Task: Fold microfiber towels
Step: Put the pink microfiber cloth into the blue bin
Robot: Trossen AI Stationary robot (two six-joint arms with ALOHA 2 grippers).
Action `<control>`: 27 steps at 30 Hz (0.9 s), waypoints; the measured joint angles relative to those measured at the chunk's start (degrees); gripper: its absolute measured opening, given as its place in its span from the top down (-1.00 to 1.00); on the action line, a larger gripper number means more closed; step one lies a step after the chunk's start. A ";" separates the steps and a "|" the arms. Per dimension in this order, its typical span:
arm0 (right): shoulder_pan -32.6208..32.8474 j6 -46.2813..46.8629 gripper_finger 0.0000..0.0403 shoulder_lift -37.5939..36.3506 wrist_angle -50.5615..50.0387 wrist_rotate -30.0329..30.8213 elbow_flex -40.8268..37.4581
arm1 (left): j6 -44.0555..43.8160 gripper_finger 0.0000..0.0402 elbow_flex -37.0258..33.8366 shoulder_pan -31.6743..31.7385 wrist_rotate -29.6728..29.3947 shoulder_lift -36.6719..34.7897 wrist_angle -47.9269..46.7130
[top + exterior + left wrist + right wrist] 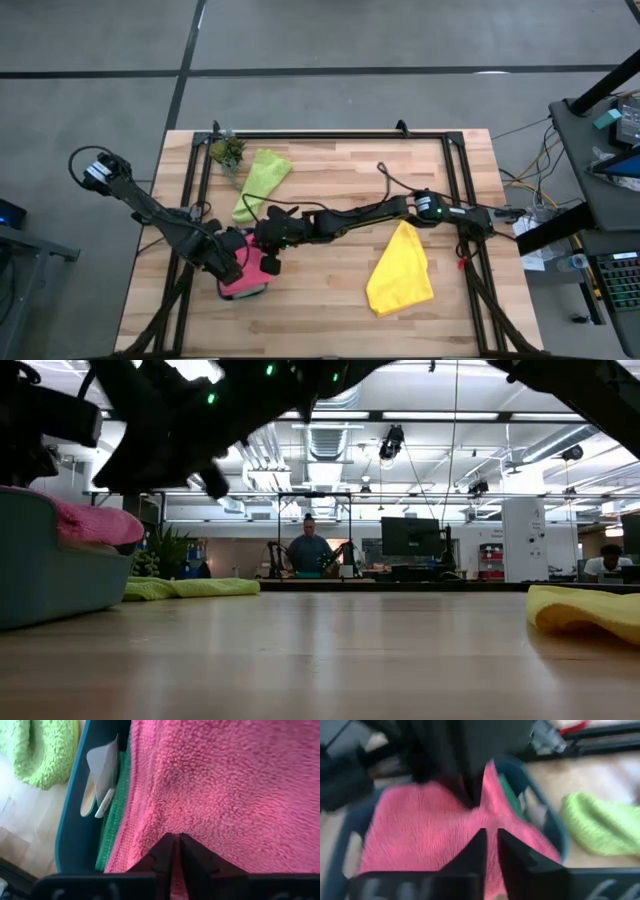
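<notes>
A pink towel [246, 280] lies on top in the teal tray [75, 820] near the table's front left, over a green towel [114, 820]. My left gripper [176, 840] points down onto the pink towel [225, 785], fingers shut. My right gripper [491, 837] reaches in from the right and hovers over the tray's right side [272, 250], its fingers together with nothing seen between them. In the right wrist view the left arm's dark fingers [470, 790] come down on the pink towel [420, 835]. A lime towel [262, 180] and a yellow towel [400, 270] lie flat on the table. My left gripper sets its shut fingertips on the pink towel's top face [176, 827], coming from above and pointing steeply down. The towel lies flat in the tray. Whether any cloth is caught between the tips, I cannot tell.
A small potted plant [228, 150] stands at the far left by the lime towel. A white tag [102, 770] sits inside the tray beside the stack. A black frame [330, 134] edges the wooden table. Bare wood lies between the tray and the yellow towel.
</notes>
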 joint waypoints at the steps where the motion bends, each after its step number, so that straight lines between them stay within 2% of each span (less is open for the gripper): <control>1: 0.00 -0.06 0.88 0.94 0.56 -0.76 -0.04 | -0.24 0.95 -0.41 0.00 0.00 0.18 0.30; 5: -0.02 -0.10 0.94 3.56 3.77 -2.15 -0.11 | -1.33 0.99 -1.87 0.00 -0.02 0.65 0.43; 16: -0.65 -0.81 0.96 5.04 2.26 -3.58 -0.20 | -2.35 0.98 -4.18 0.02 -0.17 3.19 0.54; 27: -0.63 -4.92 0.96 0.14 -2.36 -3.56 0.24 | 0.10 0.98 0.09 0.02 1.74 -0.13 -0.30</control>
